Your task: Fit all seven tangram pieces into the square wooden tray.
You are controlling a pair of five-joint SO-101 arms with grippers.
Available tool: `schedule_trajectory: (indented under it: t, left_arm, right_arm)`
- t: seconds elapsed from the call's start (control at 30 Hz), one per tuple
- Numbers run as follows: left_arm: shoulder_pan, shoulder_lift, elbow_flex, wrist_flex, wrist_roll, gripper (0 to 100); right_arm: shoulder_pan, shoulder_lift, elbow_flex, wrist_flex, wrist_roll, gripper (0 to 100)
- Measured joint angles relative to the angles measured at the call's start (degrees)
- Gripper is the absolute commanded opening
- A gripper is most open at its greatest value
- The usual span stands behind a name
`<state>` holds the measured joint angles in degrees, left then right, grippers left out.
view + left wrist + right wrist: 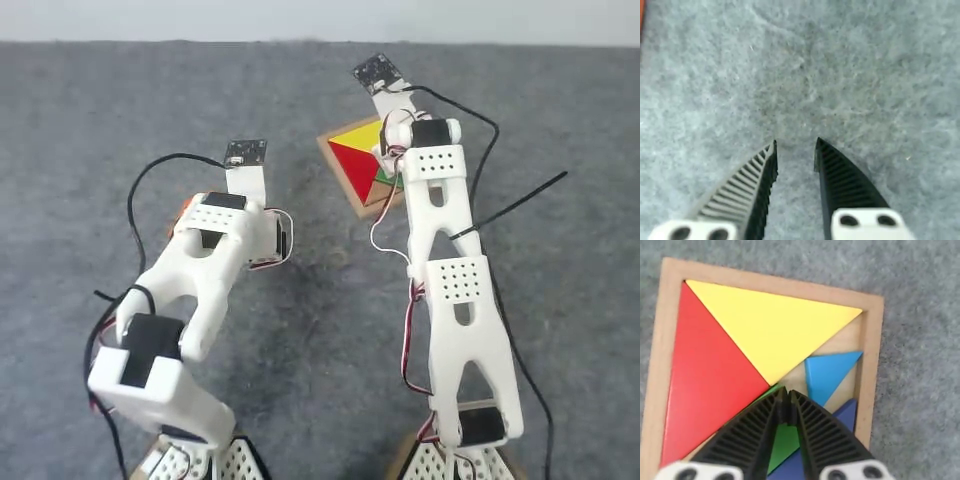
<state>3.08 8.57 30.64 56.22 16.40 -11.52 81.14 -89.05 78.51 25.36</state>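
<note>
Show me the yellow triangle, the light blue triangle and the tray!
yellow triangle (772, 322), right wrist view, its middle.
light blue triangle (824, 374), right wrist view, its middle.
tray (871, 365), right wrist view, its rim.

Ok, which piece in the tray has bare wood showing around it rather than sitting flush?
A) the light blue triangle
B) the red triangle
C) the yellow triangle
A: in the right wrist view the light blue triangle lies skewed, with bare floor of the wooden tray between it and the yellow triangle, while the yellow triangle and the red triangle meet edge to edge.
</note>
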Motion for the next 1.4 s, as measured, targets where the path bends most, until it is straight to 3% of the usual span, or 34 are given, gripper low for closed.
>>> schedule_trajectory:
  t: [0.23,0.43,0.73,1.03,1.4]
  left_arm:
    - [0.0,0.0,0.0,0.0,0.0,12]
    - [0.0,0.0,0.0,0.0,0.0,12]
    - [0.0,0.0,0.0,0.0,0.0,12]
    - [0.0,0.0,0.0,0.0,0.0,12]
    - [-1.93,-3.96,0.0,0.0,-1.05,12]
  right_arm:
    - [1.93,0.79,1.32,-1.23,0.0,0.7]
    - [-0.44,-0.18,1.32,8.62,9.85,0.7]
    - [-1.76,-0.26,1.23,13.63,11.34,0.7]
    - [-4.66,-1.23,0.26,21.1,18.99,0.7]
    - [-9.85,-2.9,1.76,21.98,19.69,0.7]
